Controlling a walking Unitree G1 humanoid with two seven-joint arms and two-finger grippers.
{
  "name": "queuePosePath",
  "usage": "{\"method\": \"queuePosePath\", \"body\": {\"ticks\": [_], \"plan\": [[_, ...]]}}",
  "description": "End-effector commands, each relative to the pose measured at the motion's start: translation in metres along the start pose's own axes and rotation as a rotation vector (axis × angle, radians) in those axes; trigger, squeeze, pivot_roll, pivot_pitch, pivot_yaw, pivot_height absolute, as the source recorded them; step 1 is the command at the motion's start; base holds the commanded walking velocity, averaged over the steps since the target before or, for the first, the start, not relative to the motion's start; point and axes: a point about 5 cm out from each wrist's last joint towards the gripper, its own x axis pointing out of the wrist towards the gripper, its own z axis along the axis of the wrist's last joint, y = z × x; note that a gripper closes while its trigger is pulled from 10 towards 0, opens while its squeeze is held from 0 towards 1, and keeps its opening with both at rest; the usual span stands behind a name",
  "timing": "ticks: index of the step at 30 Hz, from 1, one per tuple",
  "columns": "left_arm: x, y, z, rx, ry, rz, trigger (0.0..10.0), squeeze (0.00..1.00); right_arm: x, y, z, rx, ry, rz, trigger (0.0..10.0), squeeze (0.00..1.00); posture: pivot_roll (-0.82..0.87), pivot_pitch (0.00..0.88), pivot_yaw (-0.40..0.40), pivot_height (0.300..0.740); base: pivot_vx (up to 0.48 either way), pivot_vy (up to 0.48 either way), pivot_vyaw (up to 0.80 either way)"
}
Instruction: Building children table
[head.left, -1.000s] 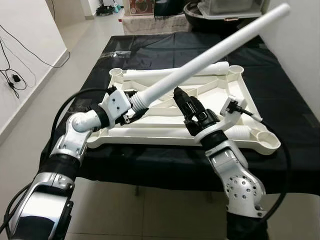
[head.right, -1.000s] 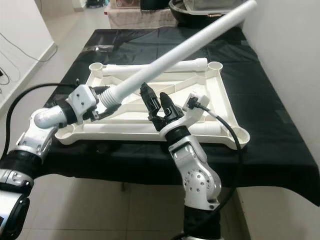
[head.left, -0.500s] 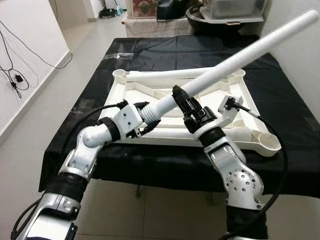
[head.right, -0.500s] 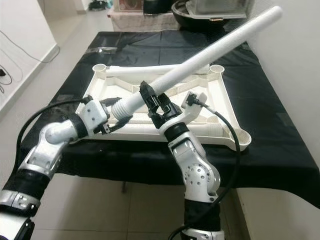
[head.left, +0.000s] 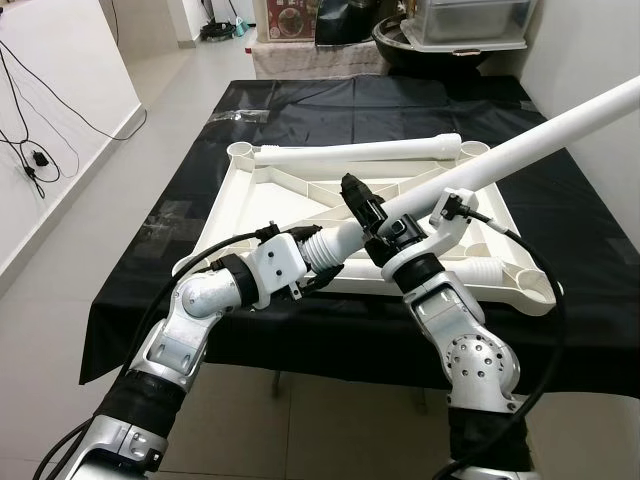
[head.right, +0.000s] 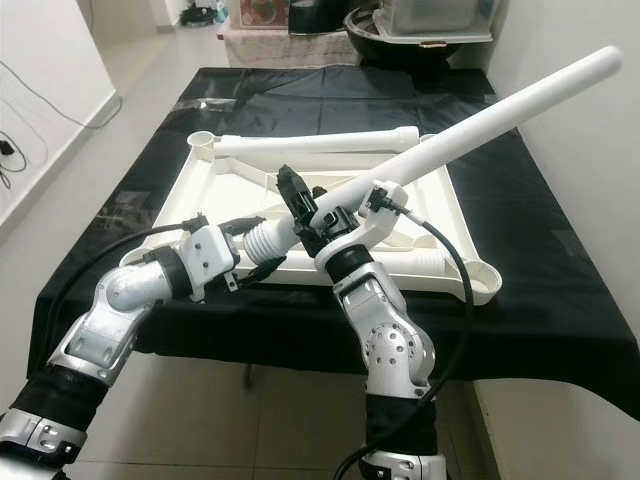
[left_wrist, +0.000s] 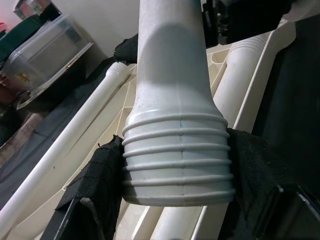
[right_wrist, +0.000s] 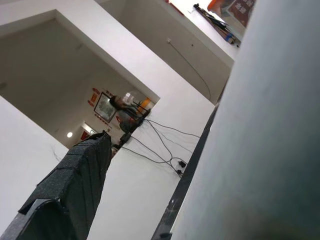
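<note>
Both tools on one white table leg, held slanted above the upturned table frame.

Left tool (head.left: 318, 262) clamped on the ribbed end of the leg (head.left: 520, 135); right tool (head.left: 362, 203) straddles the shaft higher up, fingers on either side, can't tell if they grip it. Table frame (head.left: 240, 205) lies underside-up on the black-covered tabletop (head.left: 590, 200), a second leg (head.left: 355, 152) across its far edge, a third (head.left: 470, 268) along its near edge.

Three white table legs (head.left: 500, 160), one upturned white tabletop (head.left: 250, 190), one black-draped table (head.left: 190, 170), two grippers: left gripper (head.left: 318, 262), right gripper (head.left: 358, 196).
</note>
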Motion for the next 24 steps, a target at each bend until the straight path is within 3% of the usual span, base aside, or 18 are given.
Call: {"method": "queuePosePath", "body": {"ticks": [1, 24], "plan": [[0.001, -0.008, 0.001, -0.013, 0.0, -0.032, 10.0, 0.0, 0.006, 0.006, 0.002, -0.002, -0.015, 0.018, 10.0, 0.0, 0.07, 0.106, 0.007, 0.74, 0.0, 0.0, 0.0], [-0.003, -0.02, 0.002, -0.038, 0.019, -0.063, 10.0, 0.0, 0.008, 0.003, 0.006, -0.007, -0.027, 0.011, 10.0, 0.0, 0.07, 0.107, 0.006, 0.74, 0.0, 0.0, 0.0]]}}
